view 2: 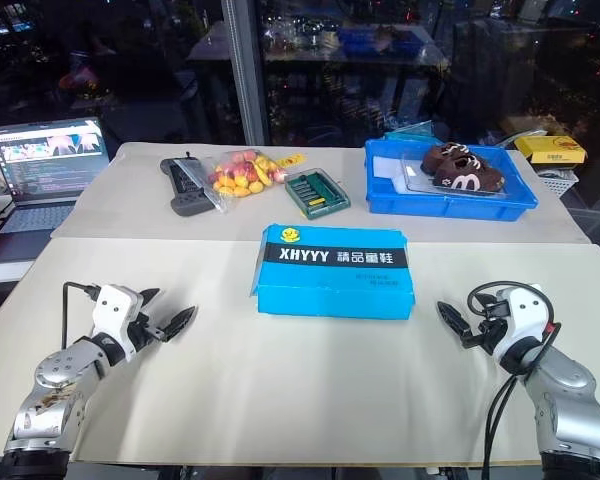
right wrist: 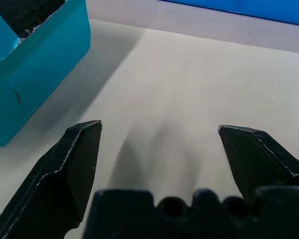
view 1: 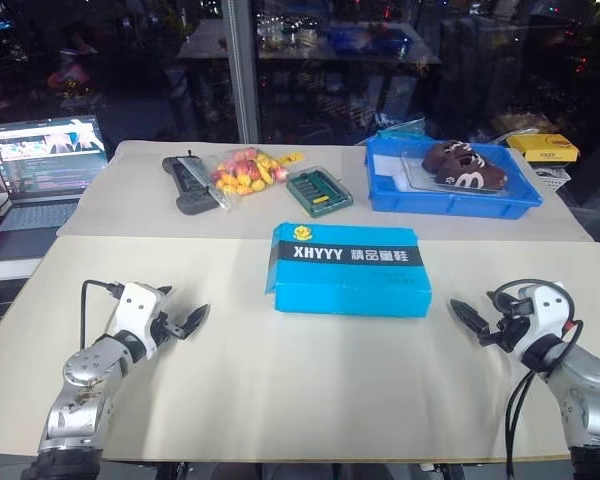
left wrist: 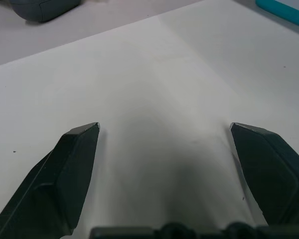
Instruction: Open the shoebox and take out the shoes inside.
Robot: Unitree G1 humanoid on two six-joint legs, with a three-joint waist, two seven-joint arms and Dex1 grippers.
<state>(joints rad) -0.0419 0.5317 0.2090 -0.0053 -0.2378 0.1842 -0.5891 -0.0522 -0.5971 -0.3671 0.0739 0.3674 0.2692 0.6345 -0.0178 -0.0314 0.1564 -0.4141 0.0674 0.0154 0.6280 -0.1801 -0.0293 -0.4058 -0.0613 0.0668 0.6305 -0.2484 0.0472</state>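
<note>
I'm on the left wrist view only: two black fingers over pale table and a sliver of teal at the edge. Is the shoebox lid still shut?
Observer: Yes. The flat bright-blue cardboard shoebox lies closed, black lettered band on top, in the middle of the pale table.
Operator: Where is the other hand?
Observer: The right hand sits past the box's right end, open, not touching it.
Operator: And mine?
Observer: The left hand is open too, off the box's left end with a clear gap of table between.
Operator: Any shoes out already?
Observer: Only dark brown shoes with white marks, lying in the blue plastic tray on the far table.
</note>
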